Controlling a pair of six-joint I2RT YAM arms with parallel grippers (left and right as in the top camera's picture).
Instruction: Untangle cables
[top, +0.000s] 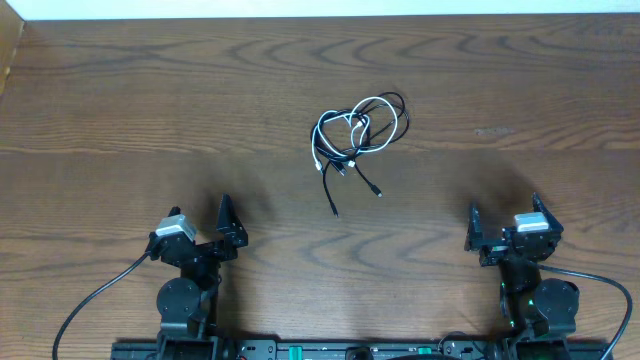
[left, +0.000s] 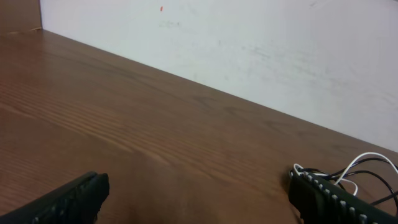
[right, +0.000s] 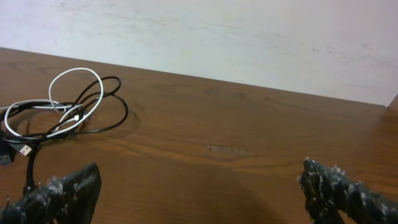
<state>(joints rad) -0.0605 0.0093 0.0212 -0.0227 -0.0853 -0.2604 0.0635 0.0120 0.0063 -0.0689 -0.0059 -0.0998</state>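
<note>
Broadly, the brown wood-grain surface (top: 120, 100) meets a pale wall (left: 249, 50) at its far edge. Around its middle, somewhat nearer that edge, the cables (top: 358, 130) lie tangled, their loops toward the far edge and loose plug ends trailing toward the near edge. The left pincer (left: 194, 183) and right pincer (right: 200, 174) gape wide, holding nothing.

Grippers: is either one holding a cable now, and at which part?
Nothing is held. Both the left gripper and right gripper are open, apart from the cables.

Brown wooden table (top: 120, 100) (grain showing), white wall (right: 249, 37) behind
</note>
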